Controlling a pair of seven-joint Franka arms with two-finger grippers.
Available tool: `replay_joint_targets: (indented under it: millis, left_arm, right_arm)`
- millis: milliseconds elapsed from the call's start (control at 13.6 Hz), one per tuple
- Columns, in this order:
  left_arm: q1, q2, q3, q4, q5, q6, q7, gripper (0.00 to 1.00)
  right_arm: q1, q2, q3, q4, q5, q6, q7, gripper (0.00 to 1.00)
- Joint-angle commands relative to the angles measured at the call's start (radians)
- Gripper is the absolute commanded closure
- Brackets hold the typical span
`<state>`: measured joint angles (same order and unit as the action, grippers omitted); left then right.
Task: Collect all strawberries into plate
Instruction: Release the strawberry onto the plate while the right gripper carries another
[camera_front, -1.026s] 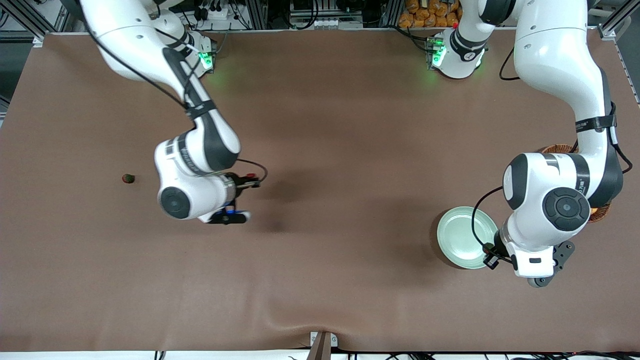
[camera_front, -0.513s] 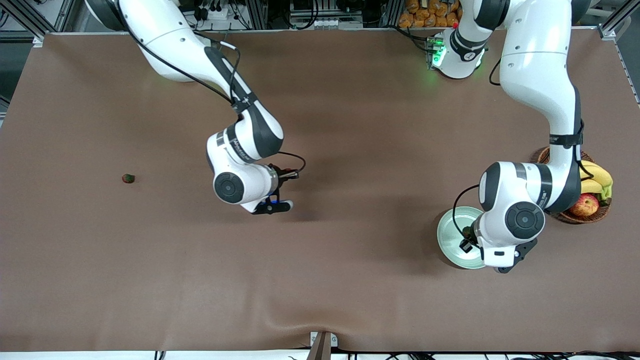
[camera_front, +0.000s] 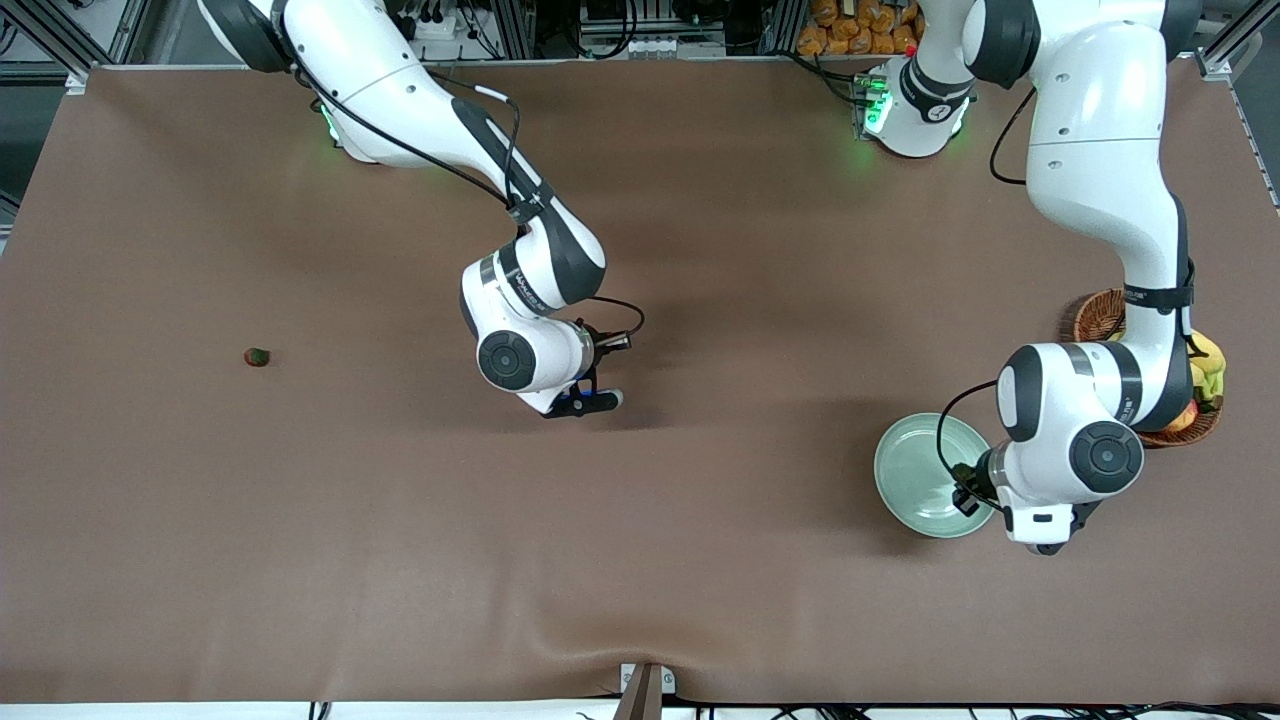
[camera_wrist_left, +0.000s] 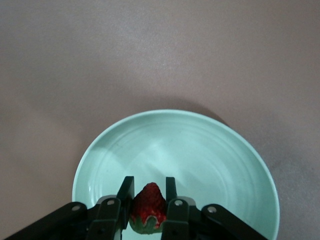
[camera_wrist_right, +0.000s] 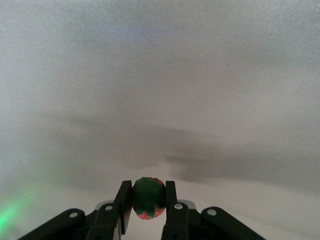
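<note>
Left end effector (camera_wrist_left: 148, 209) over the plate (camera_wrist_left: 210, 150), clamped on a strawberry (camera_wrist_left: 148, 207); plate sits at the left arm's end of the surface (camera_front: 700, 250), beside a wicker basket (camera_front: 1095, 315). Right end effector (camera_wrist_right: 148, 200) over mid-surface, gripping a second strawberry (camera_wrist_right: 148, 197); third berry (camera_front: 257, 356) lies loose toward the right arm's end. Step in hand looks like delivery; next calls for lowering and releasing into the plate, then carrying the right one across.

Front view: high, facing the robots' bases, covering the whole table (camera_front: 700, 250).
Left wrist view: close, looking past its fingers (camera_wrist_left: 125, 192) onto the plate (camera_wrist_left: 210, 150); plate (camera_front: 905, 470) shared with front.
Right wrist view: close above bare table (camera_wrist_right: 160, 75).
</note>
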<state>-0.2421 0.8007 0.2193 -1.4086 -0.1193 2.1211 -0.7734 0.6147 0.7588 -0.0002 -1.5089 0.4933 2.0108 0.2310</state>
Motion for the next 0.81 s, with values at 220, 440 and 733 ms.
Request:
replay_joint_targets:
  millis: [220,440,733]
  left_arm:
    - [0.012,0.018,-0.006,-0.001,-0.063,0.040,0.056,1.00]
    - [0.012,0.022,-0.006,-0.001,-0.079,0.045,0.054,0.59]
    - [-0.002,0.005,-0.003,-0.003,-0.069,0.040,0.049,0.00]
  right_arm:
    - [0.040,0.036,-0.010,0.010,0.022,0.086,0.004,0.68]
    - [0.028,0.033,-0.015,0.015,0.013,0.085,0.002,0.24]
    - [0.023,0.019,-0.033,0.018,0.008,0.075,-0.005,0.00]
